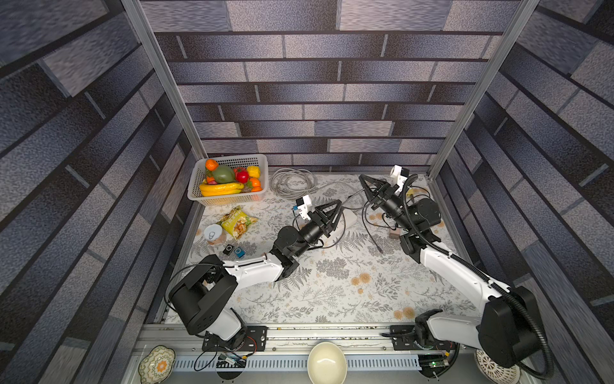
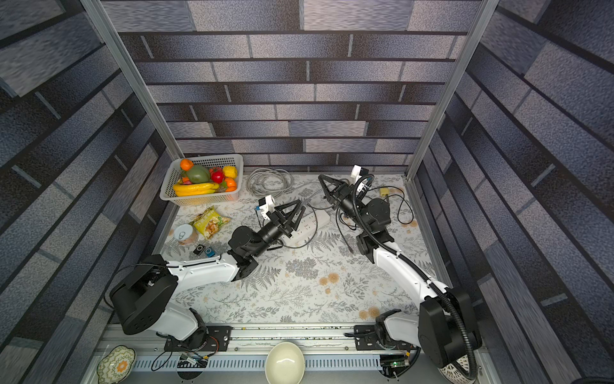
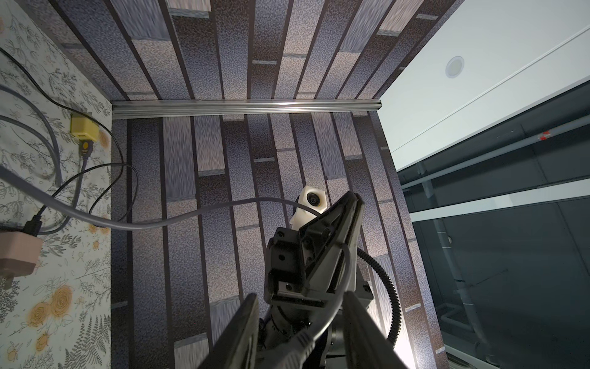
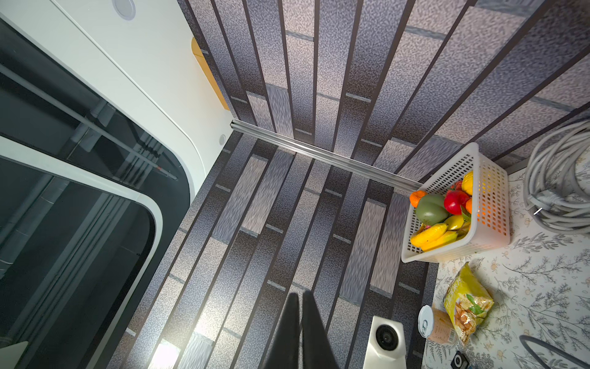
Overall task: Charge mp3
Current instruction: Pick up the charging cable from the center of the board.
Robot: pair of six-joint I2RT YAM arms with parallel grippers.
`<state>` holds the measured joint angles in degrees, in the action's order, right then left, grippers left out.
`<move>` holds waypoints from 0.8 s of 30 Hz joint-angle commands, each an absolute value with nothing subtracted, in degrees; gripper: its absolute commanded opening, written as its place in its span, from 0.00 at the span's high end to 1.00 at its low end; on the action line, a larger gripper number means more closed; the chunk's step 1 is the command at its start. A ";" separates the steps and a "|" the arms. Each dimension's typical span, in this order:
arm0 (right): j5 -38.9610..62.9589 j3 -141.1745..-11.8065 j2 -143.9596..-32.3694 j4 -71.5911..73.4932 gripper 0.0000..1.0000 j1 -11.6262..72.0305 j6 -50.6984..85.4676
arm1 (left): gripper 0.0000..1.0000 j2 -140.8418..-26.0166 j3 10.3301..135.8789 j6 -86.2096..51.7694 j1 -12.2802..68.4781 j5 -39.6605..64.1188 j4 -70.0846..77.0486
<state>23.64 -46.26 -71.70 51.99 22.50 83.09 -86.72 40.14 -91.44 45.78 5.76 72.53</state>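
**Both mp3 players sit untouched at the near left while the arms work the cords at the far side**

The black mp3 player (image 1: 228, 249) and the blue mp3 player (image 1: 240, 252) lie side by side on the floral table (image 1: 332, 299). They are just near of the can (image 1: 214, 234) and close to the left arm's forearm. Both are well apart from either tool.

The left gripper (image 1: 338, 204) reaches toward the far middle of the table, over the white power strip (image 2: 320, 218). In the left wrist view its fingers (image 3: 245, 329) stand spread. A grey cable (image 3: 159, 223) runs between them, with a gap showing on each side at the tips.

The right gripper (image 1: 361, 176) is raised at the far right, pointing left. Its fingers (image 4: 289, 329) are pressed together, and the right wrist view shows nothing between them. The same grey cable passes across this tool in the left wrist view. Whether it is nipped there I cannot tell.

The yellow charger (image 2: 384, 192) lies at the far right edge with a plug in it. A pink adapter (image 3: 17, 255) sits nearer, by the right arm. A loose black cable (image 1: 373, 239) trails across the cloth between the two arms.

On the left are a fruit basket (image 1: 229, 199) against the far wall and a snack bag (image 1: 236, 222) below it. A coil of grey cord (image 1: 292, 183) lies right of the basket.
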 commanded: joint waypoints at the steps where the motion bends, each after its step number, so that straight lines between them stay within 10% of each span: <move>1: 23.62 -45.43 -70.66 54.88 1.00 22.97 81.98 | 0.64 -85.17 41.09 -90.04 45.56 5.46 72.25; 19: 24.95 -41.81 -67.10 53.59 0.98 23.04 79.28 | 1.00 -79.09 38.72 -85.28 42.85 6.10 63.02; 24: 23.25 -38.55 -66.26 52.54 0.54 26.25 78.66 | 1.00 -78.22 40.12 -81.11 42.63 6.22 59.03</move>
